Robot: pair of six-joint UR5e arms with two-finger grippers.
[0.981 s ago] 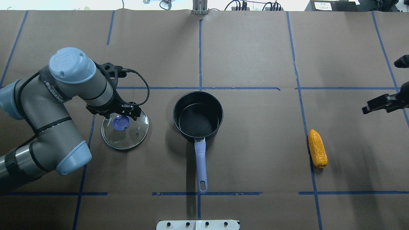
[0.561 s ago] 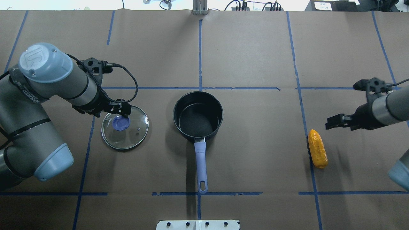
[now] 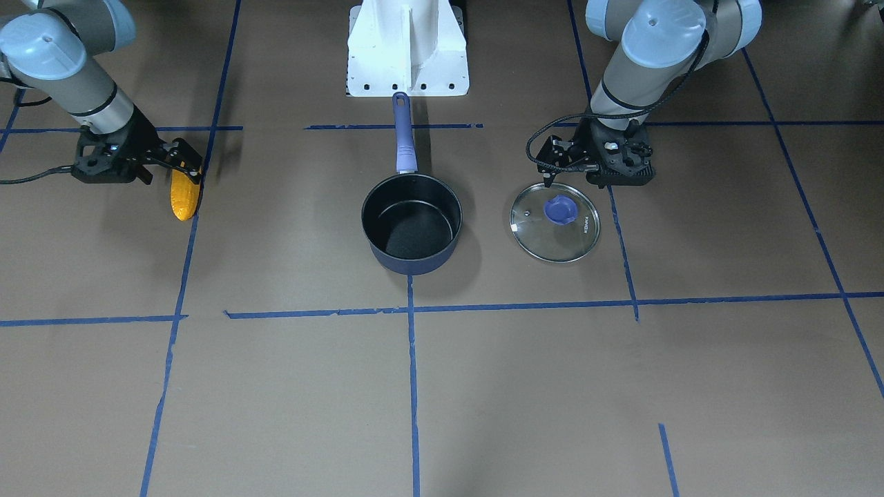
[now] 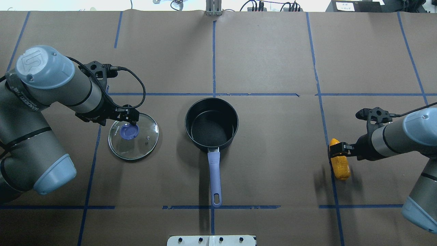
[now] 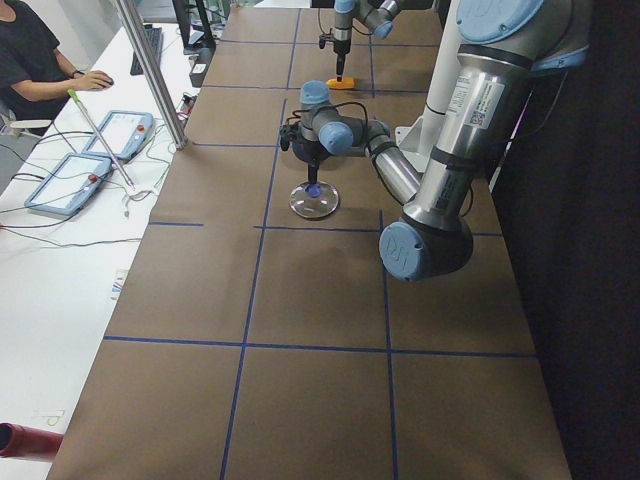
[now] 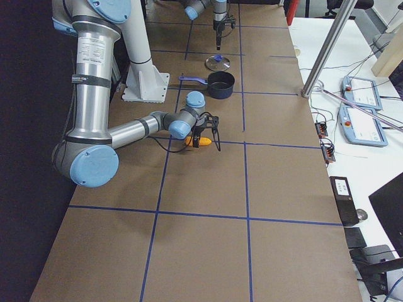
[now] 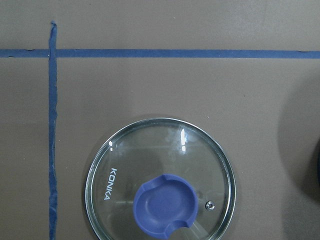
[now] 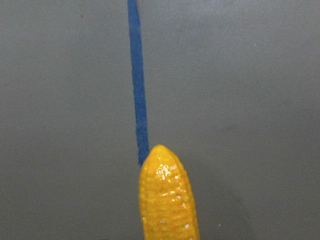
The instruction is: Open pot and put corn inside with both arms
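right gripper point(image 4: 336, 149) over corn point(image 4: 341, 169), left gripper point(image 4: 132, 118) above lid point(image 4: 143, 143); both open and empty; pot point(image 4: 211, 131) uncovered.

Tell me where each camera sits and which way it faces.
Front-facing: across the table, facing the base; pot, lid, corn, left arm, right arm.
Overhead: behind the robot, looking down; left arm by lid, right arm at corn.
Exterior left: table's left end; left arm near.
Exterior right: right end; right arm near.
Left wrist: down on the lid; no fingers.
Right wrist: down on the corn's tip; none.
Front-facing and overhead share pot, lid, corn.
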